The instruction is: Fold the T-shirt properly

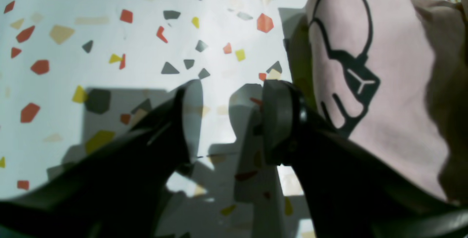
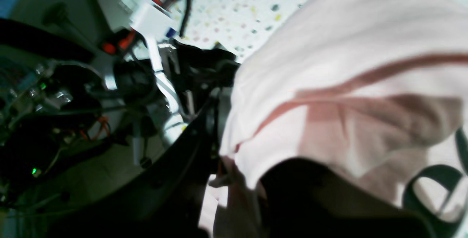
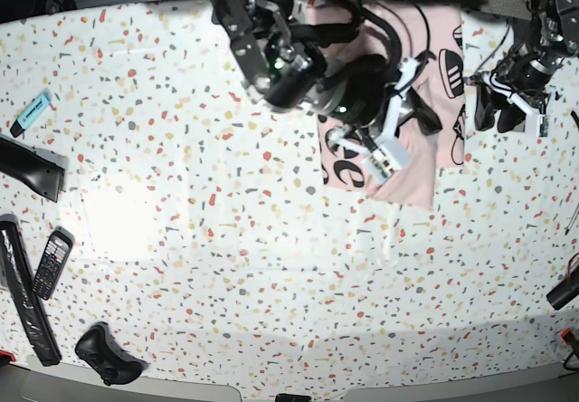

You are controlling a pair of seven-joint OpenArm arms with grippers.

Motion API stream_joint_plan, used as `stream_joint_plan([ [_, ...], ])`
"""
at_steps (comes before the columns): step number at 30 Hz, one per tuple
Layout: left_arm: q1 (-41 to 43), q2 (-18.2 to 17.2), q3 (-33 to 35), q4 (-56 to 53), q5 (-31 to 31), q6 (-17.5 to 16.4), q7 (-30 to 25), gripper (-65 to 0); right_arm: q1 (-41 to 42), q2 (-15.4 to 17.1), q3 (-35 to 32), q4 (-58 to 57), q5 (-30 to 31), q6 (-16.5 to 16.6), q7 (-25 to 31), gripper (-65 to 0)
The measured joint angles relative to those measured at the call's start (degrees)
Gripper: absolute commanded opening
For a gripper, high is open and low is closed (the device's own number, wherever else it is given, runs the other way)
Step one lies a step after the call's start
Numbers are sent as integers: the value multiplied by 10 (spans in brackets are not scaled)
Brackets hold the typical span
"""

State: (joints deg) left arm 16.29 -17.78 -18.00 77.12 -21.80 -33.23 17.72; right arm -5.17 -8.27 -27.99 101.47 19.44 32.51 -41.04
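Note:
The pale pink T-shirt (image 3: 425, 162) lies bunched at the table's far side, with black lettering and shoe drawings showing. In the right wrist view the T-shirt (image 2: 347, 66) fills the right part of the picture in folds, and my right gripper (image 2: 228, 165) is shut on a pinch of its cloth. From the base view, my right gripper (image 3: 416, 117) sits over the shirt's middle. My left gripper (image 1: 234, 121) stands open above bare table, just left of the T-shirt (image 1: 395, 84) edge with a shoe drawing. In the base view my left gripper (image 3: 507, 112) hangs just right of the shirt.
The terrazzo-patterned table (image 3: 271, 266) carries a blue marker (image 3: 32, 112), a black block (image 3: 32, 168), a phone (image 3: 52, 262), a long black bar (image 3: 23, 307) and a black controller (image 3: 109, 354) along its left side. A dark object (image 3: 565, 289) sits at the right edge.

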Motion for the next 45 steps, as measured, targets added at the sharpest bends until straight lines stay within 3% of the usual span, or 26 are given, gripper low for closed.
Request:
stream_joint_plan([
  [9, 0, 0, 0, 0, 0, -1, 0, -396, 76, 2, -77, -134, 4, -2, 63, -650],
  [10, 0, 0, 0, 0, 0, -2, 0, -396, 79, 2, -87, -141, 5, -2, 69, -627],
  [12, 0, 0, 0, 0, 0, -2, 0, -396, 86, 2, -105, -148, 44, -2, 73, -518],
  [14, 0, 0, 0, 0, 0, 0, 0, -396, 92, 2, -125, -147, 92, -2, 77, -467],
  [18, 0, -9, 1, -1, 0, -5, 1, -396, 109, 2, -158, -147, 126, 28, 89, -467],
  [23, 0, -32, 5, -1, -1, -6, 10, -396, 122, 2, -163, -138, 127, 31, 91, -467],
  [27, 3, -68, 6, -2, -13, 16, 23, -396, 121, 2, -152, -102, 127, 35, 82, -467],
  [30, 4, -90, -13, -2, -31, 29, 43, -396, 121, 1, -123, -59, 128, 36, 33, -467],
  [34, 11, -90, -71, 21, -78, 32, 110, -396, 122, 0, -39, 0, 90, 40, -62, -467],
  [37, 15, -89, -100, 73, -122, -5, 159, -396, 122, 0, 46, 15, 61, 39, -120, -467],
  [41, 8, -79, -101, 156, -173, -27, 215, -396, 118, 0, 152, 15, 46, 39, -144, -467],
  [45, 16, -38, -101, 227, -197, -34, 253, -396, 118, 20, 227, 15, 55, 39, -146, -467],
])
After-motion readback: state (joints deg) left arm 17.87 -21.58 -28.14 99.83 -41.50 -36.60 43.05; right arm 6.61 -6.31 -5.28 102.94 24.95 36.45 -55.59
